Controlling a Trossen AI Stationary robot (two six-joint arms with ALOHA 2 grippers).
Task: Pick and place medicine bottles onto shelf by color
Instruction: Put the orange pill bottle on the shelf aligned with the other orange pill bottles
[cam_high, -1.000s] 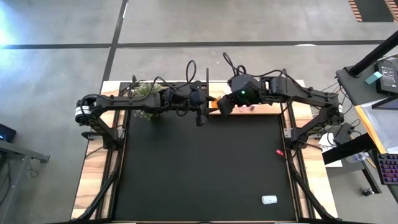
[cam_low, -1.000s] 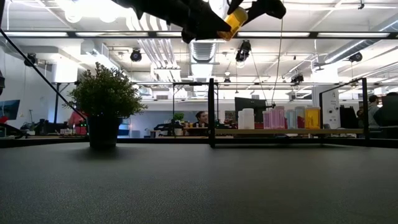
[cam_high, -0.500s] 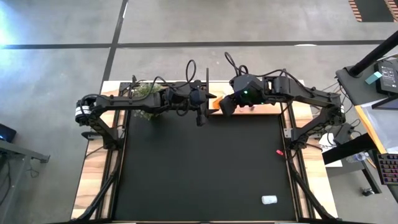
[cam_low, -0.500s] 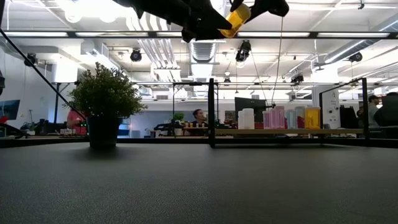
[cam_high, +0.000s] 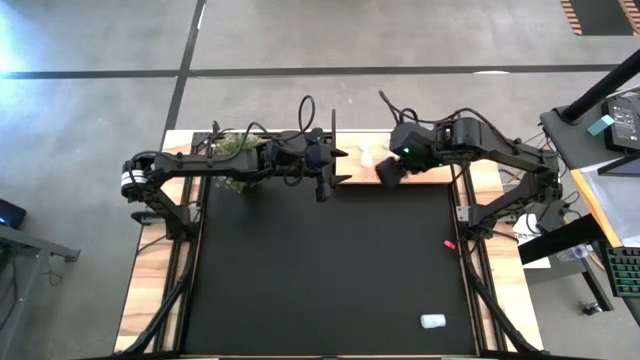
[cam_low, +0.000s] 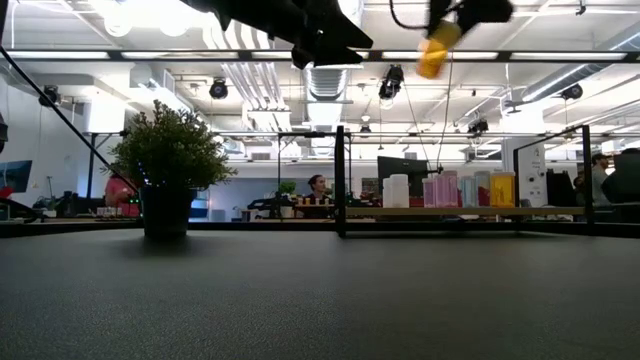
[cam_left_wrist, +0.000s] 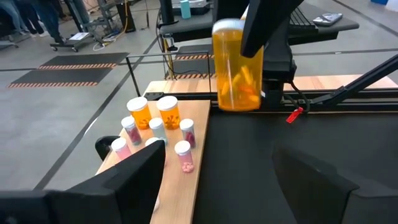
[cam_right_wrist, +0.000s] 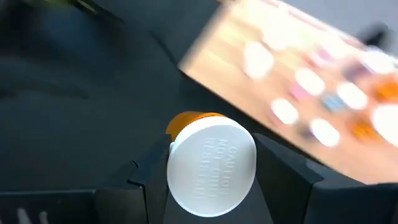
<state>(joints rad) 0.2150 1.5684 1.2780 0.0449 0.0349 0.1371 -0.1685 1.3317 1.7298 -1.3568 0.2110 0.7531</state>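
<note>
— How do the jaws stand?

— The right gripper (cam_right_wrist: 211, 180) is clamped on an orange medicine bottle (cam_low: 434, 52) with a white cap (cam_right_wrist: 211, 167), held up in the air above the shelf (cam_high: 420, 176) at the table's far edge. The left gripper (cam_left_wrist: 217, 180) has its fingers spread wide with nothing between them.

— Where is the left gripper?

— Near the middle of the far edge, just beside the shelf's end, with the potted plant (cam_low: 168, 160) under its arm.

— And the other bottles?

— A cluster of orange, pink and white ones (cam_left_wrist: 155, 127) stands on the shelf board. One pale bottle (cam_high: 432, 321) lies alone near the mat's near right corner, well apart from a small red speck (cam_high: 449, 244) by the right edge.
</note>
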